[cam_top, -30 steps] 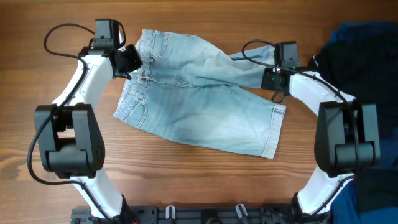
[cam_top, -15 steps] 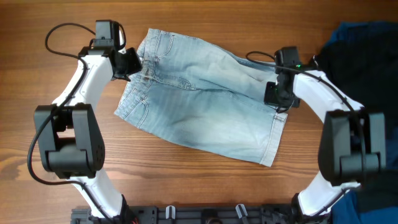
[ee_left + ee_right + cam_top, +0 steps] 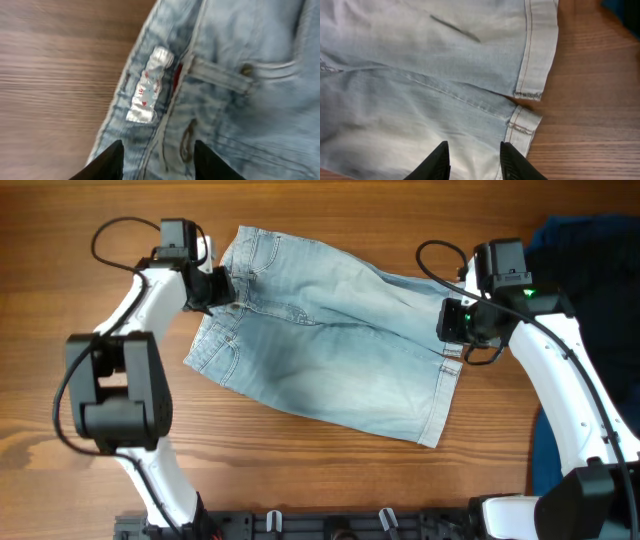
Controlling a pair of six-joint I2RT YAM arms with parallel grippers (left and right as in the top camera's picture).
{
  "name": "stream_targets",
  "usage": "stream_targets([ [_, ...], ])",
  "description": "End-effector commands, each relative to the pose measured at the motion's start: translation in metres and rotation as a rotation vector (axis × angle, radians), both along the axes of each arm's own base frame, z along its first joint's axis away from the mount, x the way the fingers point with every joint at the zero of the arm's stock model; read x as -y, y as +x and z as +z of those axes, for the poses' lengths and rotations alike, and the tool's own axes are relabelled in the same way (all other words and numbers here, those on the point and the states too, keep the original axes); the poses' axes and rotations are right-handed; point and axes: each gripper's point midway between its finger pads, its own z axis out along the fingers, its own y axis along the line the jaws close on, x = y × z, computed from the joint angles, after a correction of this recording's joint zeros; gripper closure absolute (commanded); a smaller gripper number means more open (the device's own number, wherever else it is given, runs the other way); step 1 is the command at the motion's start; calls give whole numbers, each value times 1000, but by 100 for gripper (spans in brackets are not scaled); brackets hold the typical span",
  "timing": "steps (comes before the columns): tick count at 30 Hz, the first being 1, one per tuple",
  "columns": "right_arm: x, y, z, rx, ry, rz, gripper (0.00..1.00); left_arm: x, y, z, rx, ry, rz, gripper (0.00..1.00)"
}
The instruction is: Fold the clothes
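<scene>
Shows shorts (image 3: pixel 330 340) spread flat mid-table (image 3: pixel 300 480), waistband (image 3: pixel 205 340) leftward, hems (image 3: pixel 540 45) rightward. Finds left gripper (image 3: pixel 159 150) above the waistband's white label (image 3: pixel 149 85), jaws apart. Finds right gripper (image 3: pixel 475 150) above the hems, jaws apart, holding nothing.

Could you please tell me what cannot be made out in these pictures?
Left wrist view: the print on the white label of the shorts is too blurred to read.
Overhead: the dark cloth is cut off by the right edge.
Right wrist view: the shorts run off the left and top edges.
</scene>
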Motion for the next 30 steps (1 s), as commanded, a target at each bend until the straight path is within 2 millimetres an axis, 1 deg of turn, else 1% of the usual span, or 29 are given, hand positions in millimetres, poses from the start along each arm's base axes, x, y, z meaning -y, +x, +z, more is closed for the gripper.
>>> stream_targets([
  [1, -3, 1, 10, 27, 17, 12, 67, 10, -2, -25, -34, -40, -45, 60],
  [3, -2, 1, 10, 25, 15, 12, 67, 13, -2, -25, -36, -56, -51, 66],
  [5, -2, 0, 9, 19, 14, 12, 67, 23, -3, -21, -33, -110, -71, 70],
  [7, -2, -1, 9, 19, 14, 12, 67, 25, -4, -21, -37, -125, -72, 80],
  [8, -2, -1, 9, 16, 14, 11, 67, 25, -4, -20, -39, -125, -72, 88],
  [9, -2, -2, 9, 14, 13, 11, 67, 25, -5, -20, -40, -124, -72, 93],
  [10, -2, -2, 9, 13, 12, 12, 67, 25, -5, -20, -41, -124, -71, 96],
  [15, -2, -2, 9, 13, 12, 12, 67, 23, -11, -14, -60, -125, -66, 96],
  [18, -2, -2, 9, 13, 12, 12, 67, 18, -13, -11, -66, -117, -49, 96],
  [21, 0, -1, 9, 17, 4, 9, 67, 9, -21, -9, -100, -114, -6, 96],
  [25, 1, 2, 10, 30, -7, 4, 68, -2, -35, -12, -163, -117, 23, 96],
  [27, 1, 4, 10, 37, -6, 4, 69, -14, -48, -16, -231, -100, 90, 96],
  [30, 1, 4, 10, 39, -6, 4, 70, -29, -56, -18, -271, -93, 159, 96],
])
